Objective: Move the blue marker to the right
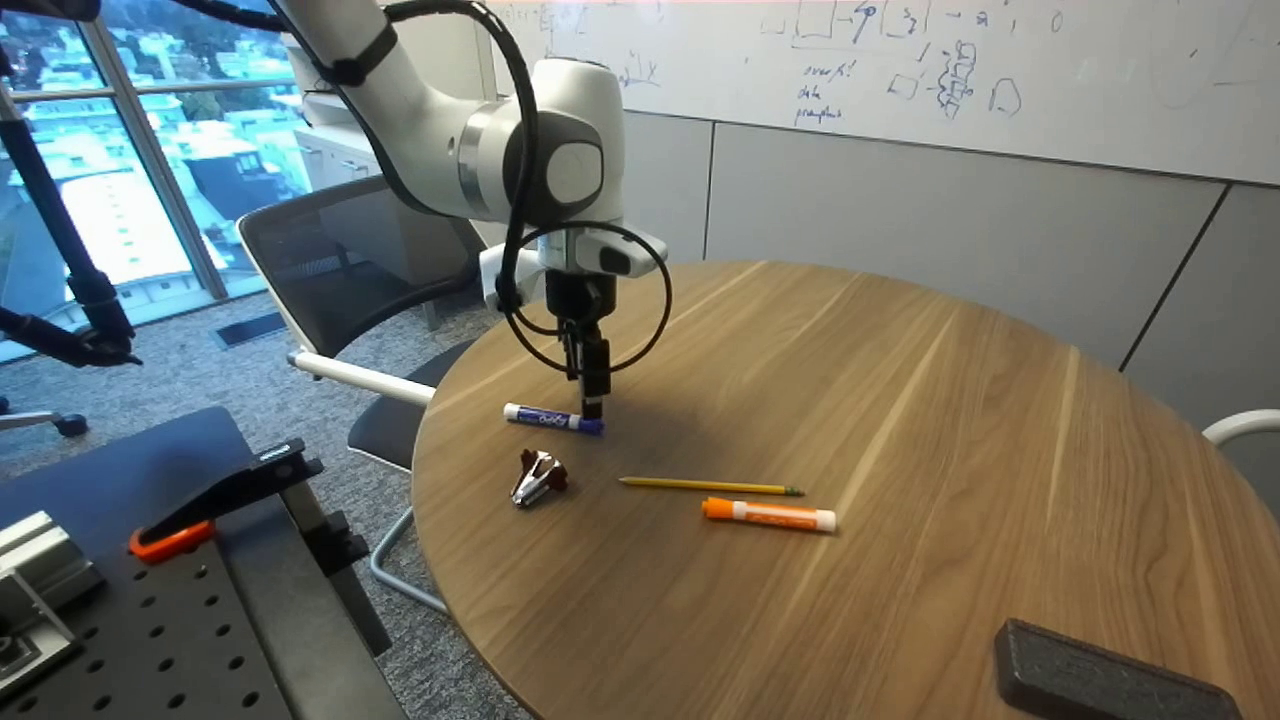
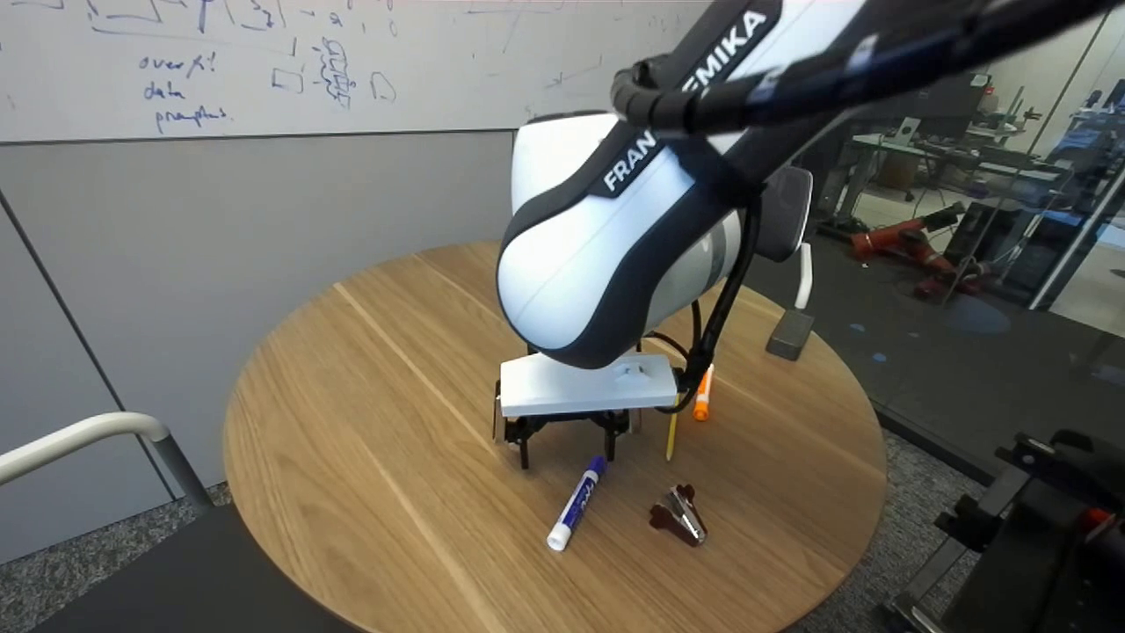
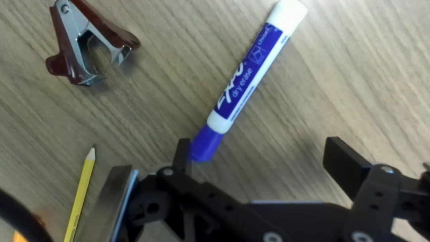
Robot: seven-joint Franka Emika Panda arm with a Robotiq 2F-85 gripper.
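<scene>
Blue Expo dry-erase marker (image 3: 247,80) lies flat on a round wood-grain table (image 1: 960,430), its white barrel wrapped in a dark blue label with white lettering, one end capped in blue and the other finished in white. Over the capped end, the black gripper (image 2: 567,462) hangs with its fingers (image 3: 346,168) parted wide. Seen from the wrist, the cap sits between them, just beside the finger at picture left and well apart from the opposite one; whether cap and finger touch cannot be told. The barrel extends away from the gripper. In both exterior views the white end points toward the table's rim, with a mesh-backed chair (image 1: 340,265) past that edge. In an exterior view, a broad stretch of tabletop runs to the picture's right beyond the gripper. A staple remover (image 1: 538,478) rests near the marker, a yellow pencil (image 1: 710,486) and an orange marker (image 1: 770,515) side by side farther along, and a dark rectangular block (image 1: 1110,680) well apart.
</scene>
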